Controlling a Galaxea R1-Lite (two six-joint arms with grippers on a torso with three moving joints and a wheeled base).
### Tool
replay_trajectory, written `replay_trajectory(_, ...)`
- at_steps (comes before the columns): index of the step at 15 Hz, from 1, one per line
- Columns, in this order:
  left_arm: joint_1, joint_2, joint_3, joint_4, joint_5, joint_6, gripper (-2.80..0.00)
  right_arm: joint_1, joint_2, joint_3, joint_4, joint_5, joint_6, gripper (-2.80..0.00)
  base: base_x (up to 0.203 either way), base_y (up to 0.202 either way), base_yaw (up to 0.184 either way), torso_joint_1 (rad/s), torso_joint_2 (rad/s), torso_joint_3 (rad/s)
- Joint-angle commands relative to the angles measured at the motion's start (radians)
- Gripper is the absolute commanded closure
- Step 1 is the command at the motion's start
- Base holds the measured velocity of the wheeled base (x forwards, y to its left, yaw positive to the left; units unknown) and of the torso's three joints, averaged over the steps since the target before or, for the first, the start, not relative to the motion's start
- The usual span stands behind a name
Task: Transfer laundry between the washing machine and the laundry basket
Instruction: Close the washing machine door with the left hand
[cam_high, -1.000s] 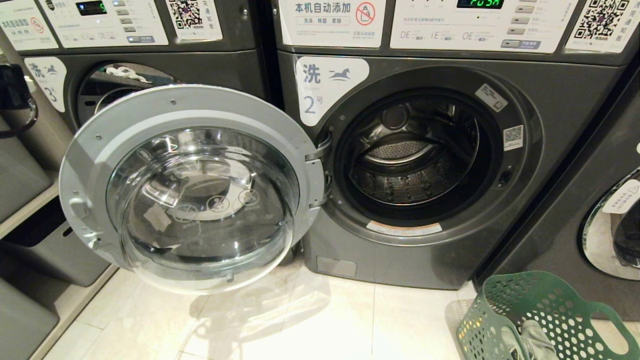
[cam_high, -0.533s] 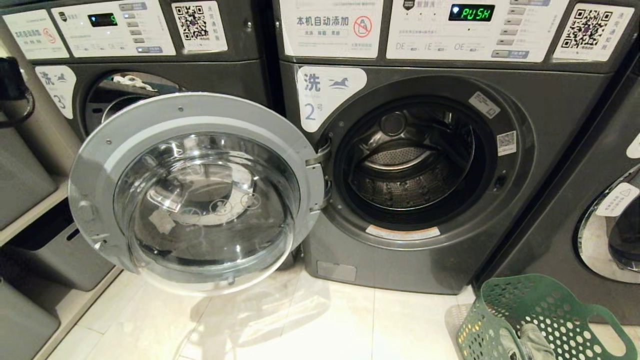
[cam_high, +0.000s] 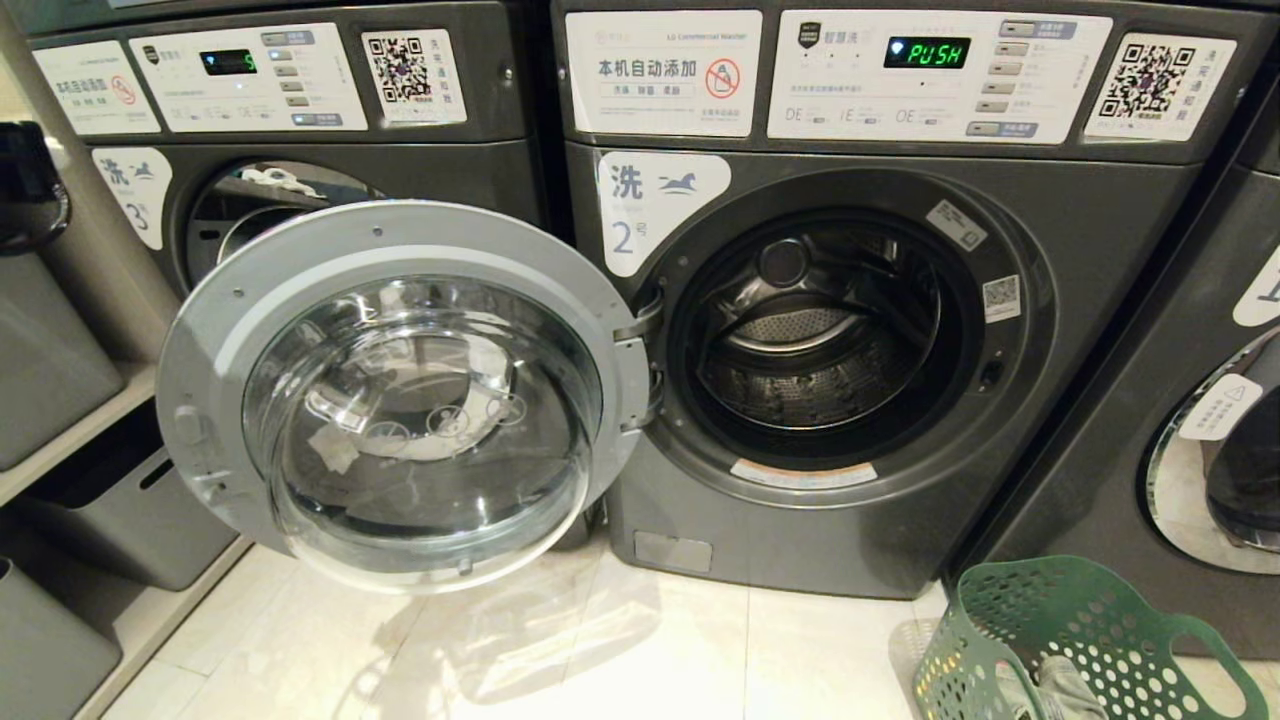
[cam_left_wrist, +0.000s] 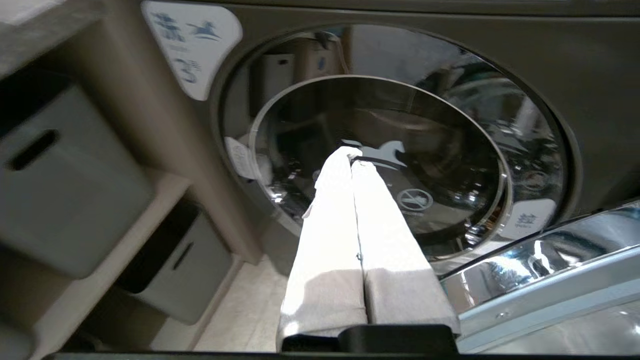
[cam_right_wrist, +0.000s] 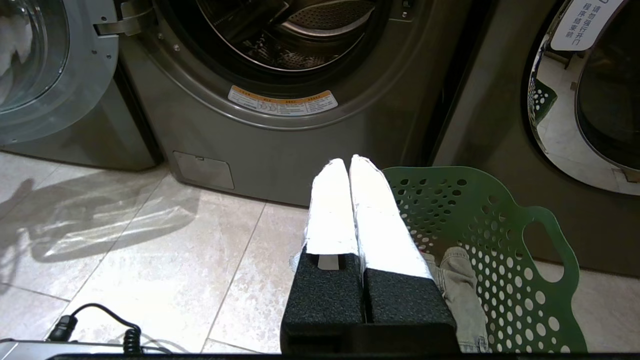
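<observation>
Nearest the robot, the right gripper (cam_right_wrist: 349, 165) hangs low above the tiled floor (cam_high: 650, 650), its white-wrapped fingers pressed together with nothing between them. It sits just at the near rim of the laundry basket (cam_right_wrist: 480, 210), which stands on the floor at the robot's right, in front of the gap between the washing machine (cam_high: 1100, 260) marked "2" and the machine to its right. Inside the basket lies a grey-olive cloth piece (cam_right_wrist: 457, 280); no other laundry can be made out there.

The left gripper (cam_left_wrist: 351, 156) is raised before the closed glass door of the machine marked "3" (cam_left_wrist: 590, 100), fingers likewise fully closed and empty. The chrome edge of the open door (cam_left_wrist: 550, 295) lies close beside it. Grey storage bins (cam_left_wrist: 65, 200) sit on shelving to the robot's left.

Farther off, the washing machine's round door (cam_high: 400, 400) stands swung wide to the left, covering much of the front of machine "3". The drum (cam_high: 810, 340) is exposed and shows bare perforated metal with no cloth visible inside. The control panel display (cam_high: 926, 52) above reads "PUSH" in green.
</observation>
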Motion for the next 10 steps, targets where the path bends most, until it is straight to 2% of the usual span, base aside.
replay_trajectory(1,0.023,0.120,-0.069,0.003,-0.091,-0.019,0.00,0.000,0.002,0.000,0.000,0.000,0.000,0.00,0.000,0.000,0.000,0.000,0.00,0.000)
replay_trajectory(4,0.024,0.240,-0.268,0.107,-0.165,-0.107,0.00,0.000,0.002,0.000,0.000,0.000,0.000,0.00,0.000,0.000,0.000,0.000,0.00,0.000)
replay_trajectory(5,0.023,0.262,-0.301,0.144,-0.194,-0.127,0.00,0.000,0.002,0.000,0.000,0.000,0.000,0.00,0.000,0.000,0.000,0.000,0.00,0.000)
replay_trajectory(6,0.019,0.281,-0.295,0.187,-0.230,-0.158,0.00,-0.001,0.002,0.000,0.000,0.000,0.000,0.00,0.000,0.000,0.000,0.000,0.00,0.000)
replay_trajectory(10,-0.024,0.275,-0.290,0.278,-0.301,-0.330,0.00,0.000,0.002,0.000,0.000,0.000,0.000,0.00,0.000,0.000,0.000,0.000,0.00,0.000)
